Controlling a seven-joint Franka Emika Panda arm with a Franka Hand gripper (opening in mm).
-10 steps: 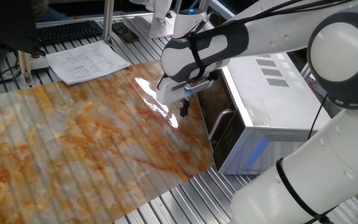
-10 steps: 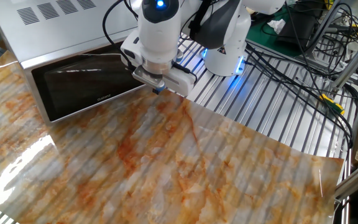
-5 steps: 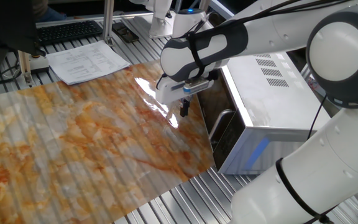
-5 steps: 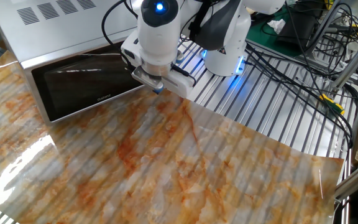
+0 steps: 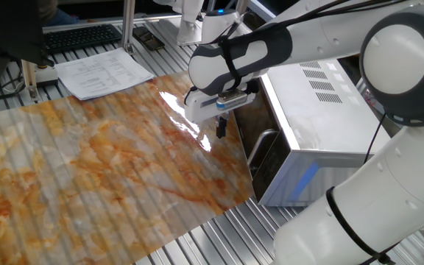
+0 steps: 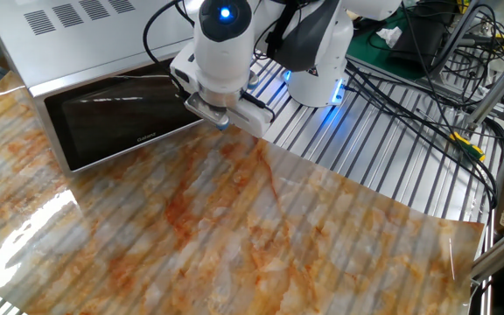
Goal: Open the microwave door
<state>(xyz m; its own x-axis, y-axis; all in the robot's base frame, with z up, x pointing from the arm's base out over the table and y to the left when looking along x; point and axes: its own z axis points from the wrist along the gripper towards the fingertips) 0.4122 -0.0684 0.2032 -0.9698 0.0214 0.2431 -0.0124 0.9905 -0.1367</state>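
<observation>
The claw [image 5: 221,129] hangs fingers-down, and they look close together, holding nothing. Well below its tips lies the marbled mat [image 5: 101,169]. The door [image 6: 116,122], shut on the microwave [image 5: 322,110], stands just beside the claw, its handle [image 5: 254,149] close by, untouched.

One fixed view looked down from high behind our arm, close over its shoulder, facing the gripper [image 5: 220,129] with the microwave [image 5: 311,118] to its right. The other fixed view looked back from the opposite side, equally high, nearer the gripper [image 6: 220,121]. Both shared the marbled mat [image 6: 234,227], the microwave door [image 6: 112,122] and the wrist.
</observation>
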